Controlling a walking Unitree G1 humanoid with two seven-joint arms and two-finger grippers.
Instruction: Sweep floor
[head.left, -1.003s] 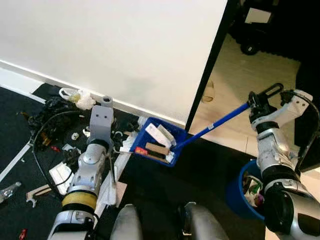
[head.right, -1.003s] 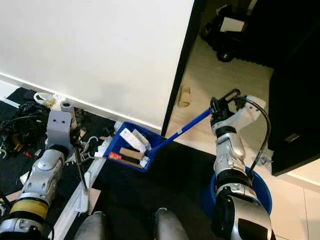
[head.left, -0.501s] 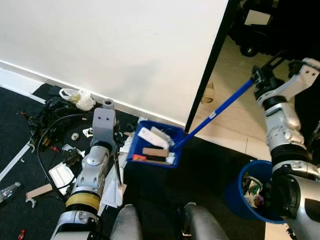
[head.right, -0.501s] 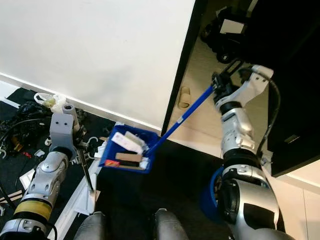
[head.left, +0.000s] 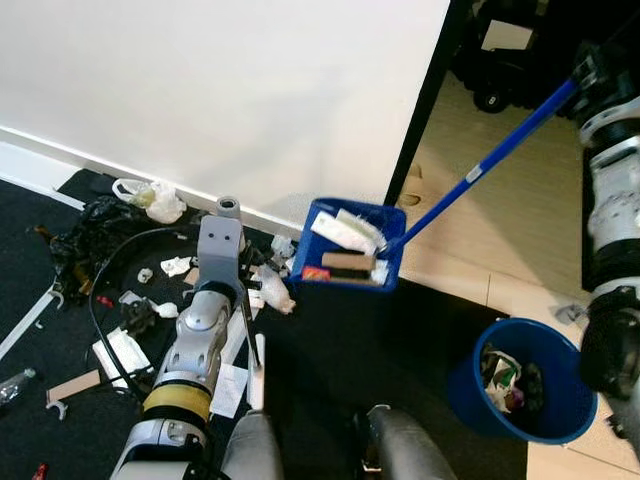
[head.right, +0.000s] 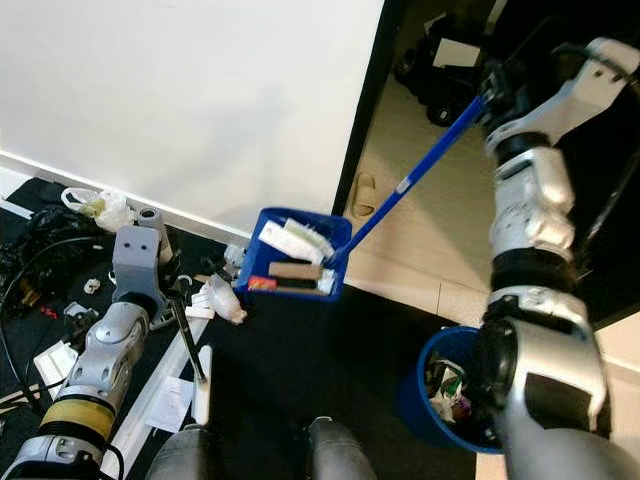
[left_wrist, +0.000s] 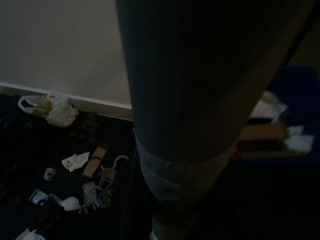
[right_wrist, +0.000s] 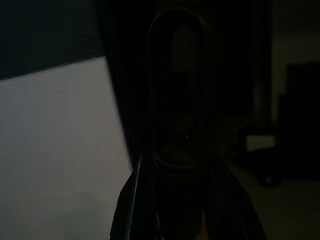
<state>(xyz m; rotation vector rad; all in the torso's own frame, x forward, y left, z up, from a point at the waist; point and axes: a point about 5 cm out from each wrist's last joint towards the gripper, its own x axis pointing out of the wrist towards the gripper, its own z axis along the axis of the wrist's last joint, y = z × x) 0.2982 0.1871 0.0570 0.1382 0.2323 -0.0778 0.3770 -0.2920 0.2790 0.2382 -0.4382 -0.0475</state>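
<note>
A blue long-handled dustpan hangs in the air in front of the white wall, loaded with a brown block, white packets and a red scrap. Its blue handle slants up to my right gripper, which is shut on the handle's top end. A blue bin holding rubbish stands on the floor below and to the right of the pan. My left gripper is shut on a thin dark broom stick whose white head rests on the dark floor. The stick looms close and dark in the left wrist view.
Litter lies on the dark floor at the left: crumpled white paper, a plastic bag, black cables and paper sheets. A white wall ends at a black door frame. Beyond it lies pale flooring.
My right arm has lifted the loaded dustpan off the floor and swung it up and to the right, nearer the blue bin. The left arm and broom have barely moved.
</note>
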